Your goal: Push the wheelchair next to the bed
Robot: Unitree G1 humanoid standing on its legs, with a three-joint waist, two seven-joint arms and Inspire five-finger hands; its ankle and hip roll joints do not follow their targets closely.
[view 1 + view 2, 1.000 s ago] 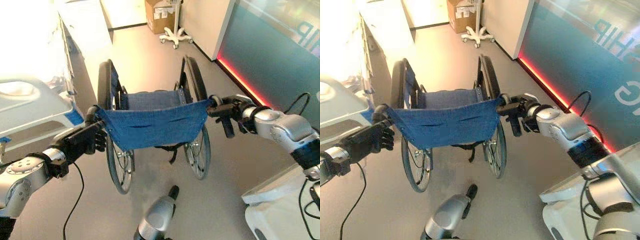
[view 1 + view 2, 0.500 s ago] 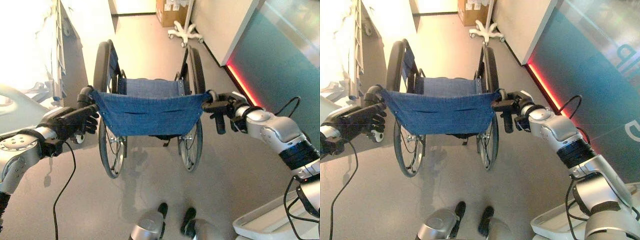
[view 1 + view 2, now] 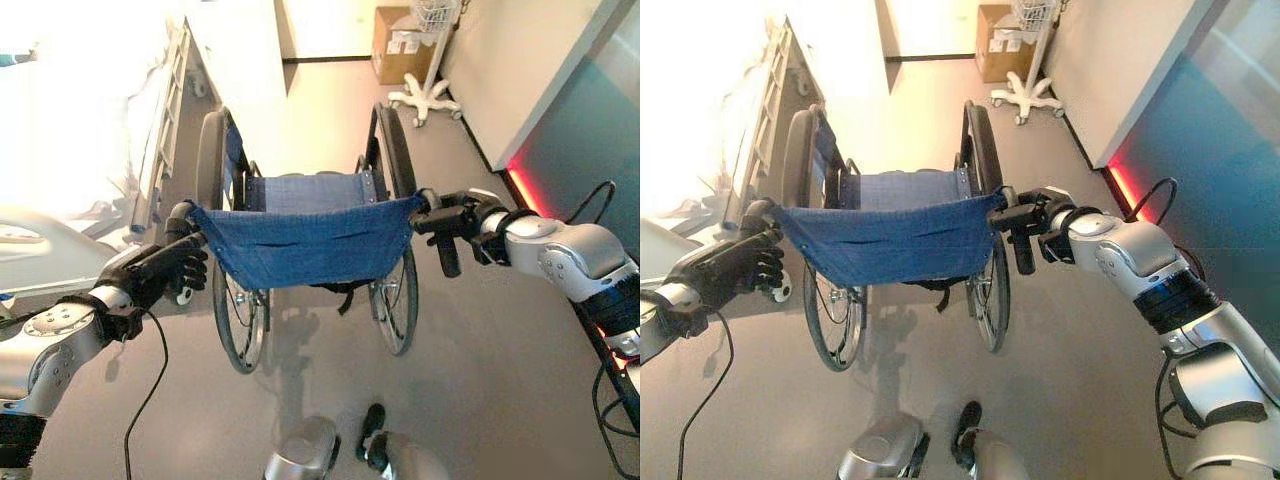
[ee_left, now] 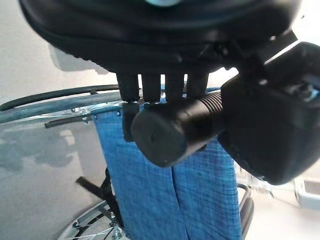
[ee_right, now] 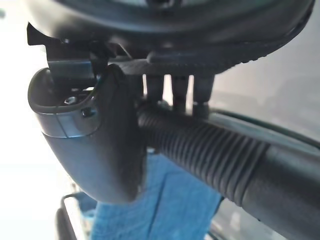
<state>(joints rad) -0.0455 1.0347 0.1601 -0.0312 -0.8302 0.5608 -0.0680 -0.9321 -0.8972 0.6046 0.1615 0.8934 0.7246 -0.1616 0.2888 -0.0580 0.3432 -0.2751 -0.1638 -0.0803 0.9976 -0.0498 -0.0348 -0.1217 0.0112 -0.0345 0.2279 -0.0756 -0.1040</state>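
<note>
Left eye view: the wheelchair (image 3: 310, 250) is standing on the grey floor (image 3: 480, 360) directly ahead, its blue cloth back (image 3: 310, 245) facing the robot. The bed (image 3: 90, 150) is lying along the left side, its rail just beside the wheelchair's left wheel. The left hand (image 3: 160, 272) is gripping the left push handle; the right hand (image 3: 465, 218) is gripping the right one. A cardboard box (image 3: 400, 45) and a white wheeled stand (image 3: 428, 95) are sitting well beyond, by the far wall.

Right eye view: same layout; the wheelchair is running roughly parallel to the bed, partway along its length.

Left wrist view: the fingers (image 4: 150, 90) are curling over the ribbed handle (image 4: 175, 127), thumb closing from the other side, blue cloth showing past them.

Right wrist view: the fingers (image 5: 172, 92) are wrapping round the ribbed right handle (image 5: 210, 155), thumb pressing alongside.

Judgement: the push is under way, with the chair not yet fully alongside. The next move probably calls for walking forward with even pressure on both handles, easing slightly left without clipping the bed rail.

Writing: some print is showing on the box, too small to read.
</note>
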